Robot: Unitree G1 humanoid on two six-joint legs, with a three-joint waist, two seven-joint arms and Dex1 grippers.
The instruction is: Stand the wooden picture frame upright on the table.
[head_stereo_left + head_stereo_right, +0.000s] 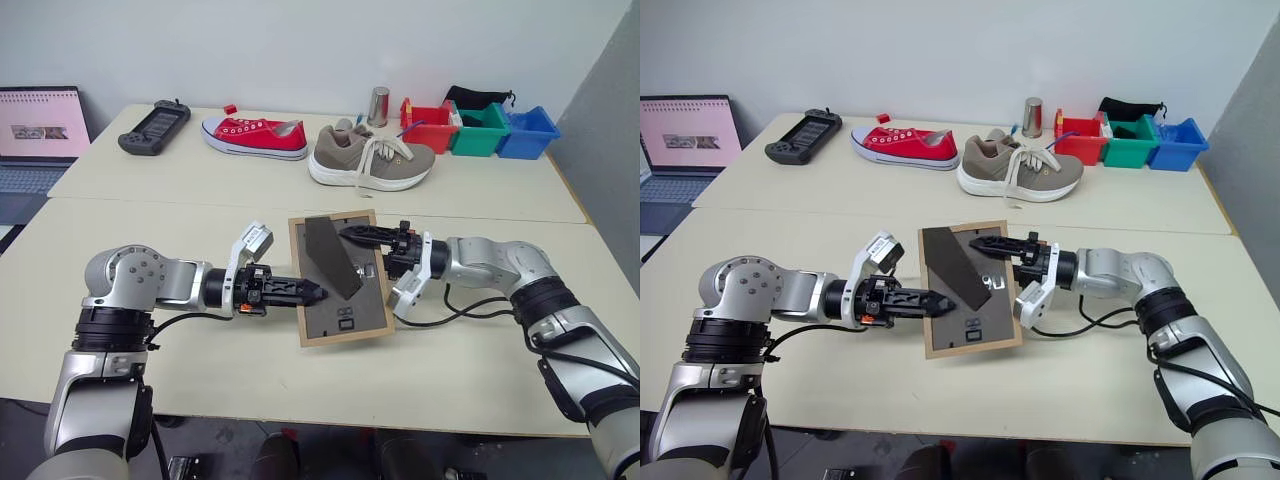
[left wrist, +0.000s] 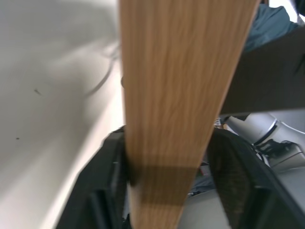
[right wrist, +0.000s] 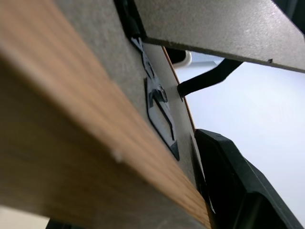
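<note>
Setting: pale cream-beige flat table (image 1: 150,370) under a white wall is where we are working, with the frame raised above its near half.
Left gripper: we are bracketing the light wood edge with our left gripper (image 1: 312,292); in the left wrist view the black fingers (image 2: 107,191) are standing a little off the border on both sides, so we are reading them as loosened around it, not clamped.
Right gripper: our right gripper (image 1: 352,234) is reaching in from the opposite side, one finger lying across the dark back near the top edge; the right wrist view is showing the frame edge between the fingers, and we cannot tell whether it is pinching.
Frame: the small rectangular wooden picture frame (image 1: 345,320), dark brown back facing us, is hanging tilted between both grippers, its fold-out stand (image 1: 332,258) swung out.
Risk, slipping: with the left fingers slack, we are judging the frame could drop or rotate if the right hold is weak.
Risk, stand: lowering it at this tilt, the stand may fold shut or skid.
Background: red canvas sneaker (image 1: 256,136), beige laced shoe (image 1: 370,157) and coloured plastic bins (image 1: 480,131) are sitting well apart at the far side.
</note>
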